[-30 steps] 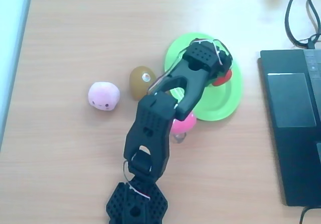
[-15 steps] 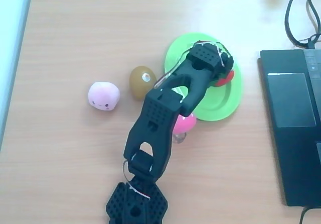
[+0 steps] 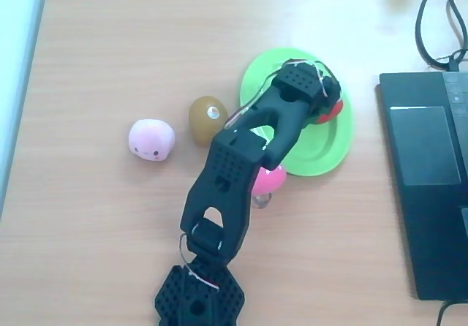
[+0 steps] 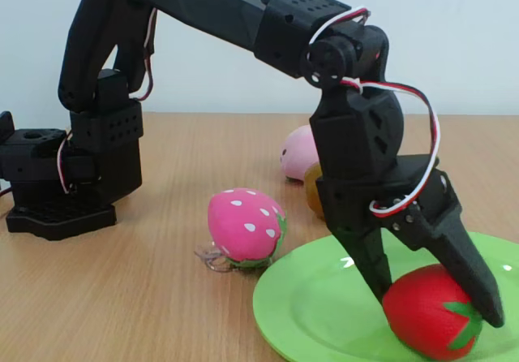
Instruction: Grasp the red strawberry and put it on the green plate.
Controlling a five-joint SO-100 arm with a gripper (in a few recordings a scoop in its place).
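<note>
We see the large lime-green oval plastic plate (image 4: 308, 313) at the lower right of the fixed view, holding the matte red toy strawberry (image 4: 430, 312), which rests on its surface. Our black two-finger gripper (image 4: 434, 301) points down over the plate, its jaws straddling the strawberry, open around it. The black arm (image 3: 234, 172) reaches from the bottom centre of the overhead view up to the plate.
</note>
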